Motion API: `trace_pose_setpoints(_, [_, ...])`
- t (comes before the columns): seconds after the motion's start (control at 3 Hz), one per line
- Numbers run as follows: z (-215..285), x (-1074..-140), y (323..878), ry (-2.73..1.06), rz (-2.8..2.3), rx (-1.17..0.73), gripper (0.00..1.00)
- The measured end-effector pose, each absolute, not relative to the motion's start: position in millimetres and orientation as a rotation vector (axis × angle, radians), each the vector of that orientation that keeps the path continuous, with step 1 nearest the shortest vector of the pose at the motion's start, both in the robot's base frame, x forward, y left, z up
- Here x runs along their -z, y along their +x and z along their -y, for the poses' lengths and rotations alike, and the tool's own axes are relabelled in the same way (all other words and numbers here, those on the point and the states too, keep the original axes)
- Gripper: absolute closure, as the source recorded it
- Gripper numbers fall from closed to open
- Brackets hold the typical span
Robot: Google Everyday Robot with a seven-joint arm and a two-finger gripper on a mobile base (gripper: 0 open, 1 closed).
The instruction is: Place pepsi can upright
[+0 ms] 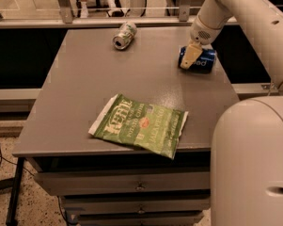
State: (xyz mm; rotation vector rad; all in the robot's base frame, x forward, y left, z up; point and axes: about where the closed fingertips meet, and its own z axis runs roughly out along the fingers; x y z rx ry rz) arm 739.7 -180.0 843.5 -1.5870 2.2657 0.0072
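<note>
The robot's pale base [254, 164] fills the lower right of the camera view, and its arm [239, 13] is reached in from the upper right over the grey table [84, 102]. A green snack bag [138, 125] is laid flat near the table's front edge, well apart from everything else. A silver-green can [123, 35] is seen on its side near the back edge, left of centre; it is not the one wanted.

The pepsi can [203, 60] is found at the back right of the table, near the right edge. It is lying on its side, not upright, so the task is judged not yet done. Its long axis is set roughly left to right across the table, with the lettered blue wall turned towards the camera.

The gripper [190, 55] is held low at the left end of the pepsi can and overlaps that end in the view, with the rest of the can stretching away to its right. The gripper is partly open and closing, but whether the can is already touched cannot be told. Since the can lies across rather than standing, a hold around its body followed by a quarter turn, raising one end, is judged to be what the coming move calls for.
</note>
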Motion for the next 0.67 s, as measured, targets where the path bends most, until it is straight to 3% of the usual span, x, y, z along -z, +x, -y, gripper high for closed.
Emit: trace_pose_setpoints(0.67, [154,-876,735,-1.582,-2.139,-0.145,0.88])
